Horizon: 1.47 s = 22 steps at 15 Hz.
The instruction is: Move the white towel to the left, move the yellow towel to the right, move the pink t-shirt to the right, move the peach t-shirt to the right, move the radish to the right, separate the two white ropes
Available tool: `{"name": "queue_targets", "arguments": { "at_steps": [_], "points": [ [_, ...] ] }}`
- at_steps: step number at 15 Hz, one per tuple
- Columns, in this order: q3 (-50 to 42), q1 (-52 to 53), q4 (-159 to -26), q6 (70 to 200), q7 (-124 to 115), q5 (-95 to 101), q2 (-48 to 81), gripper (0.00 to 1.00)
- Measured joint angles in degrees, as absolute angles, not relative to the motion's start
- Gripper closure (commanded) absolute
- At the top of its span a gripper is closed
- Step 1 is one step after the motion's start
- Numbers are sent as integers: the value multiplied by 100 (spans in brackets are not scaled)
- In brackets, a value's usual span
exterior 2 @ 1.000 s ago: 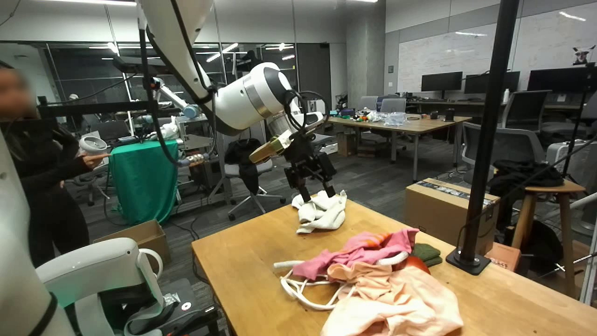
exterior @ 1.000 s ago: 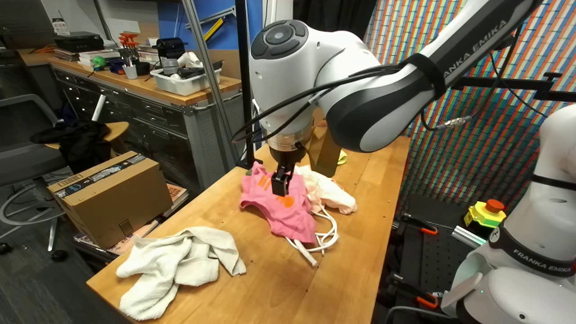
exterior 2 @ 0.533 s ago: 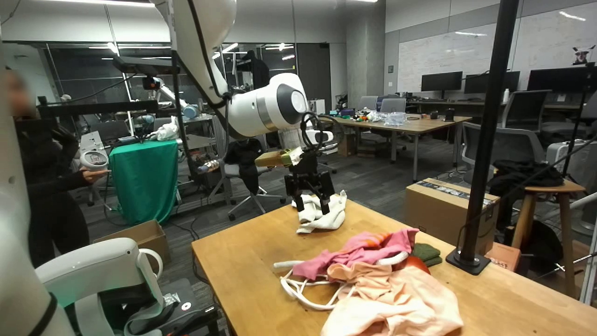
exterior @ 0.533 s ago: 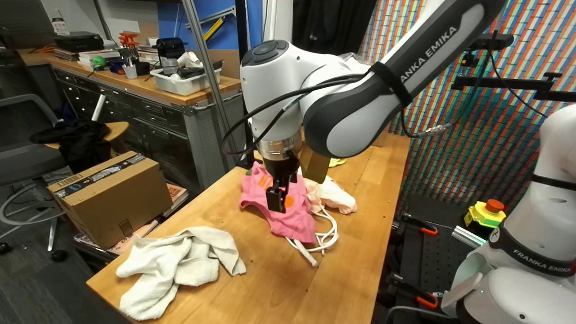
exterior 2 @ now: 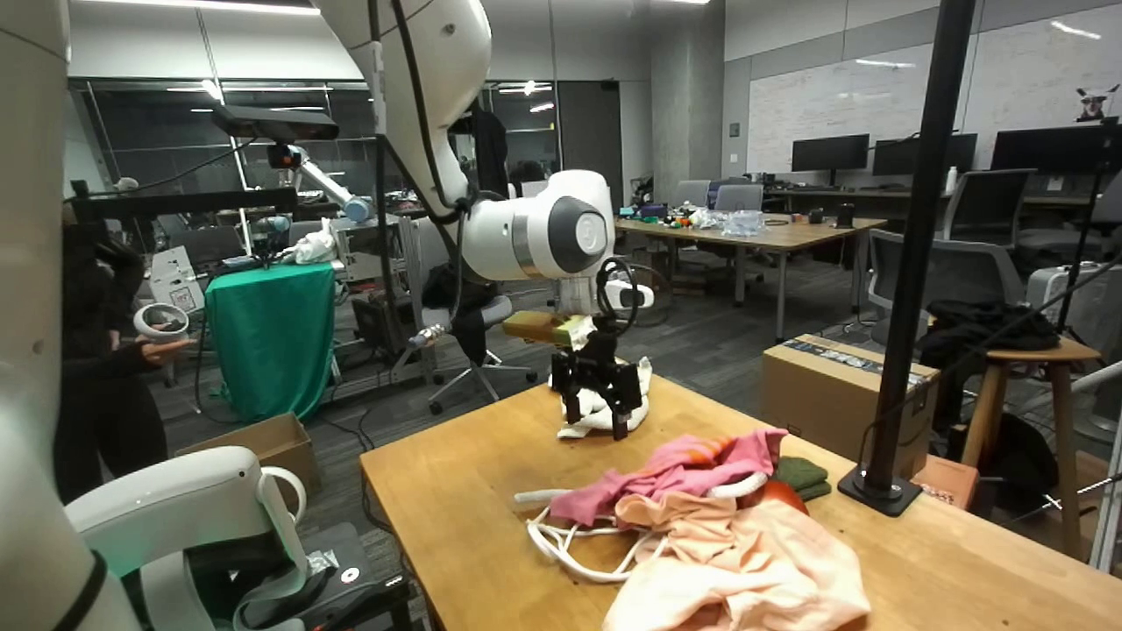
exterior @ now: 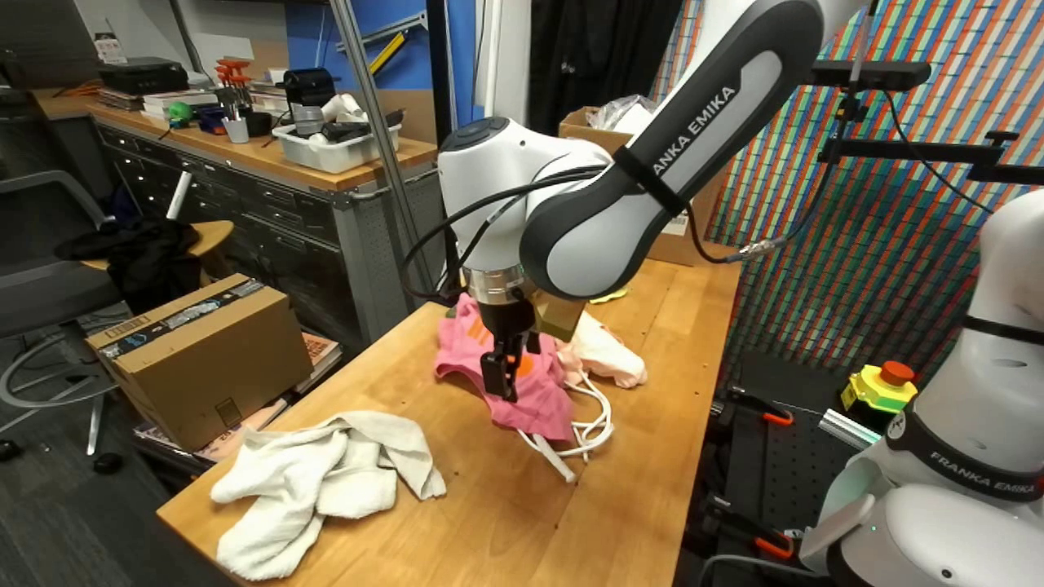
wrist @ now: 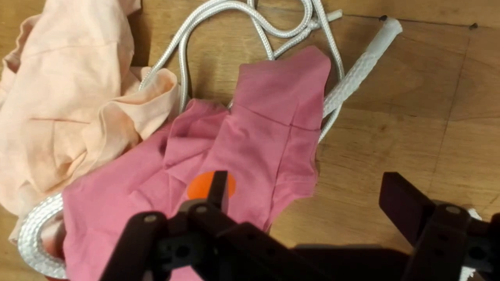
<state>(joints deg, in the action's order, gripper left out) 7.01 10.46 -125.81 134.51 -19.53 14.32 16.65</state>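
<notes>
The Robotiq gripper point(wrist: 306, 187) is hovering near the pink t-shirt point(wrist: 258, 152), jaws standing spread; braided white ropes point(wrist: 351, 80) are poking from under that shirt; the white towel point(exterior: 330, 473) is lying apart.

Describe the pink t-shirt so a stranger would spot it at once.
Find the wooden table, then the peach t-shirt lying on it. The pink t-shirt lies crumpled against that, covering part of the white ropes. Among these neighbours it alone is strong pink, with orange markings.
</notes>
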Motion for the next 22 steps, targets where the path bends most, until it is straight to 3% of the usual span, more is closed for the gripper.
{"name": "queue_targets", "arguments": {
  "at_steps": [17,18,19,22],
  "points": [
    [344,744,-12262,14049,-998,1281,2486,0],
    [329,744,-12246,14072,-992,1281,2511,25],
    [313,744,-12231,14086,-986,1281,2535,26],
    [260,744,-12196,14091,-964,1281,2580,51]
  ]
}}
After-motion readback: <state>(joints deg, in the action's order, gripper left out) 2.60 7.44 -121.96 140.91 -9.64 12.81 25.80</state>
